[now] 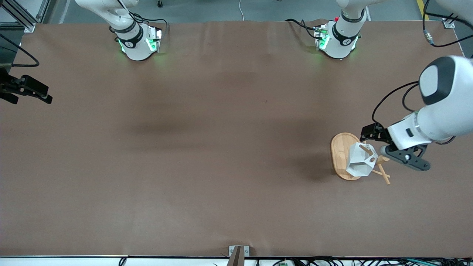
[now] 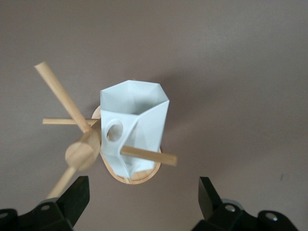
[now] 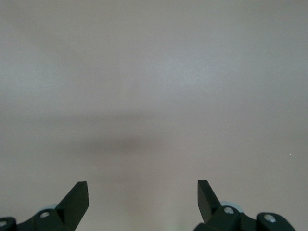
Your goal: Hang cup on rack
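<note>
Here, cup (image 2: 132, 127) hung on rack (image 2: 82, 153) peg, left claw (image 2: 139, 202) spread, apart.

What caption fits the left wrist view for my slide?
White faceted cup hanging by its handle hole on a rack peg, the open left end effector just clear of it.

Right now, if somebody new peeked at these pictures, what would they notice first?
Probably the cup, white and pointy-sided, hanging on a peg of the wooden rack toward the left arm's end of the table. The peg pokes through the round hole in its handle. Next, the left hand, open and empty just beside the rack. The right hand waits open over bare table at the right arm's end.
</note>
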Controlling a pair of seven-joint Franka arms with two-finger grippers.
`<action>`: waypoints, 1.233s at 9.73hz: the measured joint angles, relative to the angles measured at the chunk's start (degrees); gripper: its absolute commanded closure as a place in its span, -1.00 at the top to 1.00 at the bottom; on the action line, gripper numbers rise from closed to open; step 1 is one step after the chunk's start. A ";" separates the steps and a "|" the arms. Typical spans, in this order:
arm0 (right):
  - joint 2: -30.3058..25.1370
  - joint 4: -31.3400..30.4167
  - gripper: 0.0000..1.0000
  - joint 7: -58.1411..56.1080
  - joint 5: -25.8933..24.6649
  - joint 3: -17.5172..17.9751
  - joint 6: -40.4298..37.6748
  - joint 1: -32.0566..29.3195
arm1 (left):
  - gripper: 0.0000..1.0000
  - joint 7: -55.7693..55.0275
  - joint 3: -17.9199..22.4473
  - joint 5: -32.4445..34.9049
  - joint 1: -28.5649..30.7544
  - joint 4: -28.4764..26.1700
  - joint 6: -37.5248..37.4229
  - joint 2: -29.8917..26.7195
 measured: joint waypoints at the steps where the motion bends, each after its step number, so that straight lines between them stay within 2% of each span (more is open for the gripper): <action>1: 0.00 -0.01 1.00 0.00 0.00 0.01 -0.02 0.01 | 1.00 -2.59 -0.39 0.00 -0.09 0.83 -1.45 -2.02; 5: 0.00 -0.04 1.00 0.00 0.00 0.03 -0.05 0.01 | 1.00 -8.10 -0.60 0.00 -0.23 1.33 -4.44 -11.65; 9: 0.00 -0.06 1.00 0.01 0.00 0.01 -0.05 0.00 | 1.00 -8.27 0.16 0.01 -0.32 2.19 -6.99 -16.26; 10: 0.00 -0.06 1.00 0.01 0.00 0.00 -0.05 0.00 | 1.00 -8.25 1.36 0.01 -1.10 2.49 -7.72 -16.83; 12: 0.00 -0.06 1.00 0.01 0.00 -0.01 -0.05 0.00 | 1.00 -8.30 6.74 0.01 -6.21 2.52 -12.17 -17.97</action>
